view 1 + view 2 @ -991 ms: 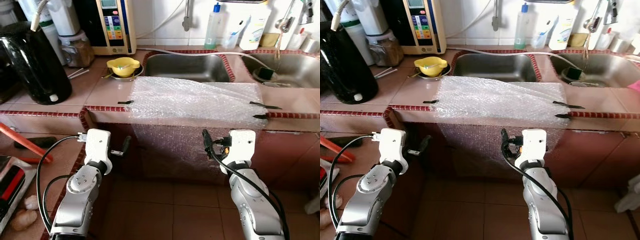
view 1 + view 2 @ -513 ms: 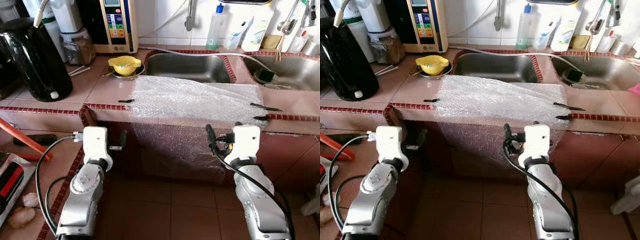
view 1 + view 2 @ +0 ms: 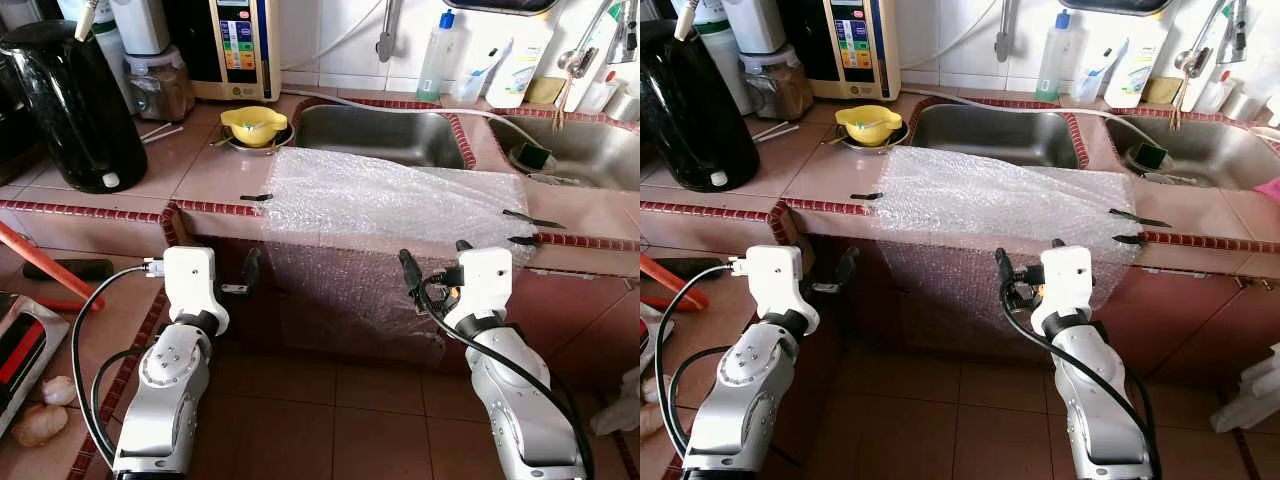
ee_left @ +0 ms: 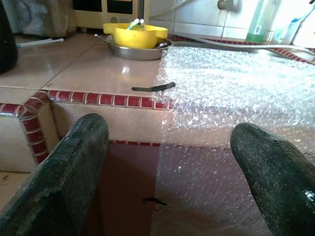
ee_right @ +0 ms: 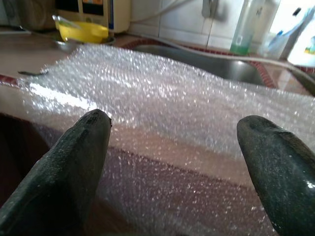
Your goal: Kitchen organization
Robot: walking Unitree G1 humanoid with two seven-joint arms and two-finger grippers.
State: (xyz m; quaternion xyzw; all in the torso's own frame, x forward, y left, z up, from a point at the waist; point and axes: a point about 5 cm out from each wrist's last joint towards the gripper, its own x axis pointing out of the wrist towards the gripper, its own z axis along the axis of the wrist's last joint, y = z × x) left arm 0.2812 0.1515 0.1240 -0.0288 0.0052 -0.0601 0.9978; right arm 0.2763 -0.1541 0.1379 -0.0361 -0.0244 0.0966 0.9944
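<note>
I stand facing a tiled kitchen tabletop (image 3: 120,215) with red edging. A sheet of bubble wrap (image 3: 390,200) lies across it in front of the sink (image 3: 375,135) and hangs down over the front edge, pinned by short strips of black tape (image 3: 256,198) at both sides, probably to keep it from sliding off. My left tool (image 4: 167,167) is held low before the tabletop's front edge, near the sheet's left side, fingers spread wide and holding nothing. My right tool (image 5: 172,162) faces the hanging part of the sheet, equally wide open and empty. A yellow bowl (image 3: 253,124) sits in a metal dish beside the sink, and a black kettle (image 3: 75,105) stands further left. My guess is that I am squaring up to work at this tabletop.
</note>
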